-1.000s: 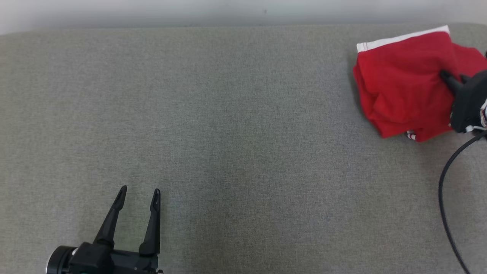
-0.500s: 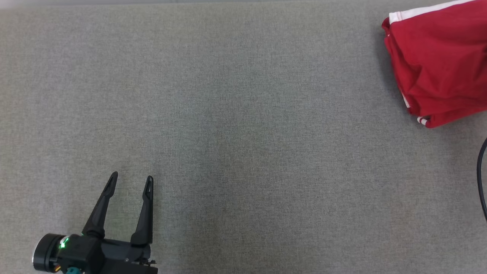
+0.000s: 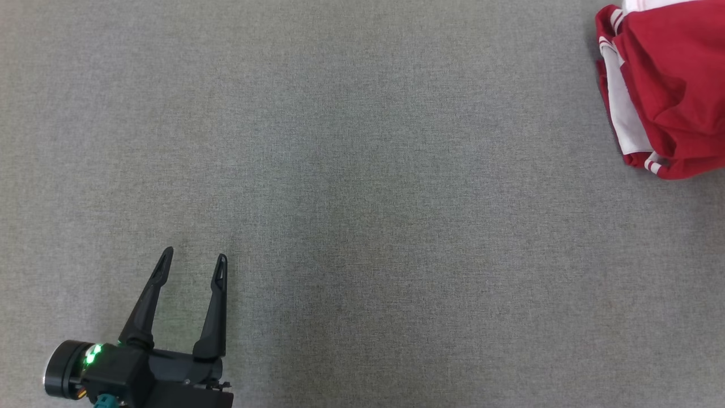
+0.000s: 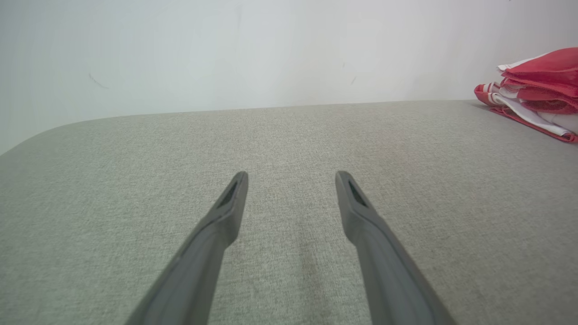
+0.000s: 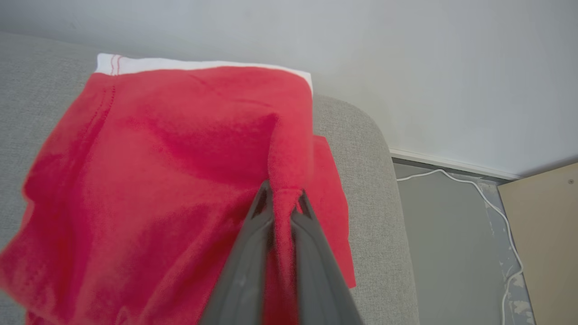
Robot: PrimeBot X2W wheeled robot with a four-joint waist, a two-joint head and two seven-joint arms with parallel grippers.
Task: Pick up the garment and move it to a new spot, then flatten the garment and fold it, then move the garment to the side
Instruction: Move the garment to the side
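Garment (image 3: 674, 85) shape is the main change. A second ago it lay as a low red heap with a white band along its far edge and the right claw's fingers sunk in it. Now a white panel and striped trim face the left claw's side, and the bulk looks drawn up. The head camera has also dipped, so part of the garment's shift across that view is the camera's, not the cloth's. Seen from its wrist, the right claw (image 5: 283, 192) is pinched shut on a ridge of red cloth, which drapes away ahead of its tips and to their left, over the table (image 5: 361, 149) corner. The left claw (image 3: 194, 253) has stayed spread wide, holding nothing, over bare table, with the garment well off to its right and farther ahead. I judge the pick-up has begun and the carry to a new spot comes next; flattening and folding are not yet started. No brand, label or writing can be read anywhere: the garment shows only its white band and red-and-white stripes, and the left claw's base a small green light.
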